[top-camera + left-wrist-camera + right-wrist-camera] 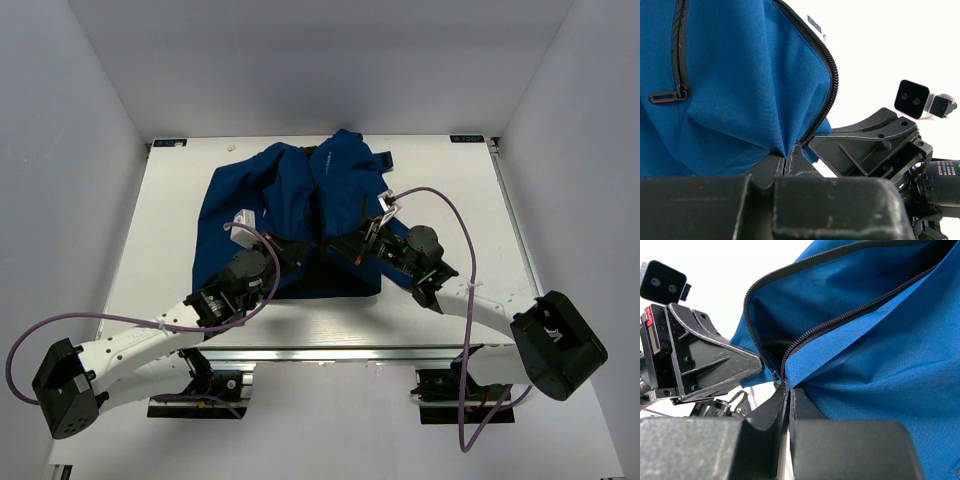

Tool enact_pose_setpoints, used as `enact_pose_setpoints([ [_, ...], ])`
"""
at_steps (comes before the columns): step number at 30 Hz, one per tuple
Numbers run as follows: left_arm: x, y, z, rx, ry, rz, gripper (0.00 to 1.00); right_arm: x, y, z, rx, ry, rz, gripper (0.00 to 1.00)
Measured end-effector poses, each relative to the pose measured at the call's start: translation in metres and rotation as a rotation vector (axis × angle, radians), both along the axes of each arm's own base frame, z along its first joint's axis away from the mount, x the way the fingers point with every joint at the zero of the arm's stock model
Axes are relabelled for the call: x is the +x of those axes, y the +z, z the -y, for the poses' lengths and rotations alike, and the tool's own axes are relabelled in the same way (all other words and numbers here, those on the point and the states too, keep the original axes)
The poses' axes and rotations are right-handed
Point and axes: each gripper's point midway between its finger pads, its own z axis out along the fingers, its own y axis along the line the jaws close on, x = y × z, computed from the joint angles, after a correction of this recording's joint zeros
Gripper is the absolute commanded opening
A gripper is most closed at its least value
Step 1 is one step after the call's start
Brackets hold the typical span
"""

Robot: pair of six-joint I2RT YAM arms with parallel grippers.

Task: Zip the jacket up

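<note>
The jacket [285, 200] lies rumpled on the desk [450, 190], hem toward my bases and collar on the far side, so its zipper [840, 320] runs straight away from me. Both my hands are at the hem, at the zipper's foot. My left hand [788, 159] is pinched tight on the bottom corner of one front panel, just beside its teeth. My right hand [788, 389] is clamped on fabric where the two rows of teeth converge. Above the hem the rows gape apart. My right hand looks nearer the slider, though I cannot make it out; any pull must run from hem toward collar.
</note>
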Motion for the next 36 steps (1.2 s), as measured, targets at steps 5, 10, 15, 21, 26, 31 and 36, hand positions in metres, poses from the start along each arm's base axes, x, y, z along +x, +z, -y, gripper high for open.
enact_pose_setpoints([
  [5, 0.0, 0.0, 0.0, 0.001, 0.0, -0.001, 0.0, 0.0, 0.0, 0.0, -0.001, 0.0, 0.003, 0.0],
  [10, 0.0, -0.002, 0.001, 0.006, -0.001, -0.003, 0.0, 0.0, 0.0, 0.0, -0.002, -0.001, 0.006, 0.0],
  [15, 0.0, -0.002, 0.002, 0.008, -0.008, -0.003, 0.0, 0.0, 0.0, 0.0, -0.002, -0.001, 0.008, 0.0],
  [21, -0.001, -0.002, 0.002, 0.007, -0.013, -0.004, 0.0, 0.002, 0.006, -0.001, 0.008, -0.002, 0.021, 0.0],
  [26, -0.001, -0.002, 0.003, 0.007, -0.016, -0.004, 0.0, 0.002, 0.008, -0.001, 0.011, -0.003, 0.028, 0.0],
  [31, -0.002, -0.002, 0.004, 0.014, -0.025, 0.001, 0.0, 0.002, 0.009, -0.001, 0.01, -0.003, 0.033, 0.0],
  [36, -0.002, -0.001, 0.01, 0.046, -0.055, 0.011, 0.0, 0.004, 0.012, -0.002, 0.009, -0.003, 0.046, 0.0],
])
